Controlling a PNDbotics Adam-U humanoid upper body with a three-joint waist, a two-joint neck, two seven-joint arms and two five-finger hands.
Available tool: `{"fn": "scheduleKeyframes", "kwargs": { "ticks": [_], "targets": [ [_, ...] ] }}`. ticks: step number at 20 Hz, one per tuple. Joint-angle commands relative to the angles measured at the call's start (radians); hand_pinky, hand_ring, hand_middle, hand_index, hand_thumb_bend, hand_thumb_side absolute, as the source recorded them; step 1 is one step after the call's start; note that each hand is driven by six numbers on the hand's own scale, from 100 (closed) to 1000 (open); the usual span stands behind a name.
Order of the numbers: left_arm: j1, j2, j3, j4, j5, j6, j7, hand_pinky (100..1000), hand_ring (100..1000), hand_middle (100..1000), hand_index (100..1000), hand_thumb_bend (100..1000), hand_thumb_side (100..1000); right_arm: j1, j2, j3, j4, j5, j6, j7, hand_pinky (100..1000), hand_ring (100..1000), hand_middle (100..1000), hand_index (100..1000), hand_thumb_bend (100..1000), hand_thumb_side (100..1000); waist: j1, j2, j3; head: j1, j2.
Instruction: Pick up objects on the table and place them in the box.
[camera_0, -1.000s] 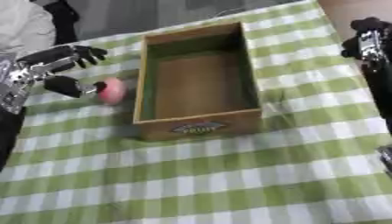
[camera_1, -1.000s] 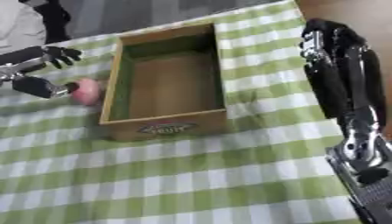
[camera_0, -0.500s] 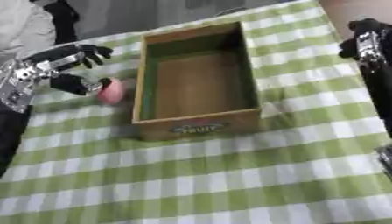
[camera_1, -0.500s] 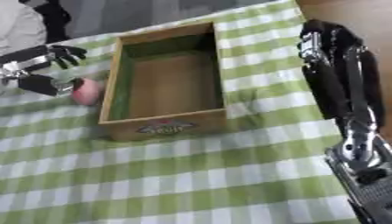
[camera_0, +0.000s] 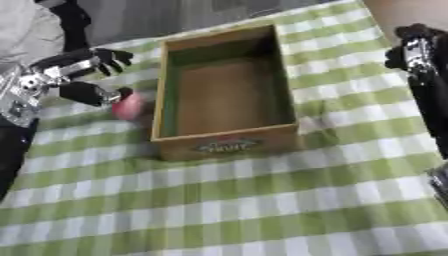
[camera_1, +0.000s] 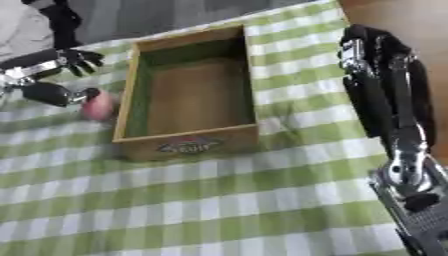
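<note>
A small pink rounded object (camera_0: 128, 106) lies on the checked cloth against the outside of the wooden box's left wall (camera_0: 160, 95). The box stands open at the middle, nothing showing inside. My left hand (camera_0: 73, 75) hovers just left of the pink object, fingers spread straight above it and the thumb (camera_0: 90, 93) reaching down to its left side; it does not enclose the object. My right hand (camera_1: 374, 46) hangs at the right edge, well apart from the box, above its long black and silver forearm (camera_1: 398, 135).
The green and white checked cloth (camera_0: 262, 200) covers the table in front of the box. A grey surface and a dark shape lie beyond the far edge at the upper left. The right forearm fills the right side.
My left hand has edged a little to the right, its thumb closer to the pink object. The box and the right arm stay where they were.
</note>
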Motion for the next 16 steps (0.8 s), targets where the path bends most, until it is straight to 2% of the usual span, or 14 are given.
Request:
{"fn": "scheduleKeyframes", "kwargs": {
  "ticks": [1,13,15,16],
  "targets": [
    [-0.011,0.039,-0.005,-0.013,-0.013,-0.353,-0.353,777,830,856,1000,298,575,-0.006,-0.016,-0.007,-0.02,0.006,-0.003,-0.003,772,645,578,792,100,933,-0.008,-0.029,0.004,-0.003,-0.002],
    [-0.001,0.032,-0.05,-0.002,-0.044,-0.353,-0.353,778,827,848,1000,294,598,-0.013,-0.014,-0.007,-0.02,0.01,-0.004,0.001,772,645,578,792,100,935,-0.012,-0.028,0.005,-0.005,-0.004],
    [-0.001,0.033,-0.048,-0.001,-0.062,-0.353,-0.353,778,827,847,1000,284,564,-0.013,-0.014,-0.007,-0.02,0.01,-0.004,0.001,773,646,578,792,100,936,-0.011,-0.027,0.004,-0.004,-0.005],
    [0.0,0.034,-0.044,0.0,-0.07,-0.353,-0.353,777,826,845,1000,250,517,-0.013,-0.014,-0.007,-0.02,0.01,-0.004,0.001,773,646,578,792,100,937,-0.011,-0.027,0.004,-0.005,-0.006]
  ]
}}
